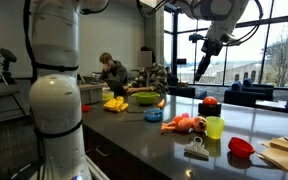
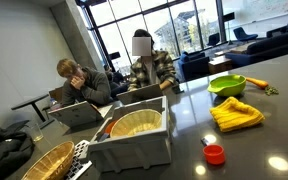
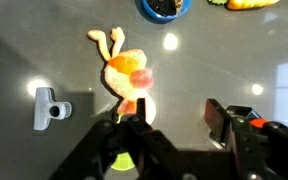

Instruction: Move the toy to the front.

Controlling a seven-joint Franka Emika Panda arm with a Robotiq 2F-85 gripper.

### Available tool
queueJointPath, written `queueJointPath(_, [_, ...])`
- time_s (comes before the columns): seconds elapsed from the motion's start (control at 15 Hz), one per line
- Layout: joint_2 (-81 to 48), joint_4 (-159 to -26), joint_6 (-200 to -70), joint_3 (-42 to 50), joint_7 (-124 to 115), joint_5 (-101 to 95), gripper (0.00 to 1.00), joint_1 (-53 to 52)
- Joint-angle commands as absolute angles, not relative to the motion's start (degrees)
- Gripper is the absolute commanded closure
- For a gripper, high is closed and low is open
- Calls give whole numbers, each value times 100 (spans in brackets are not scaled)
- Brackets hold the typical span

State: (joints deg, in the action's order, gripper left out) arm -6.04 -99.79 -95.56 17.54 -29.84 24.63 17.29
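Toy (image 1: 185, 124) on glossy dark counter (image 1: 134, 140), windows (image 1: 276, 50) behind

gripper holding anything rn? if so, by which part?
Nothing held. The gripper hangs above the dark counter, jaws open and empty; the floppy orange-and-pink plush toy lies free on it.

From your yellow-green cup (image 1: 215, 127) on the dark counter (image 1: 134, 135): a red bowl (image 1: 241, 147) just beside it, a red ball (image 1: 209, 102) behind, a grey clip (image 1: 195, 148) nearer the camera, and a blue bowl (image 1: 153, 115) well apart.
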Motion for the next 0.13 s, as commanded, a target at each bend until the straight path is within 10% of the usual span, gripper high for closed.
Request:
queueJointPath(0.0, [-621, -9948, -9532, 1748, -2982, 2464, 36, 1741])
queueJointPath(0.07, [-621, -9950, -9535, 1748, -2982, 2464, 36, 1741])
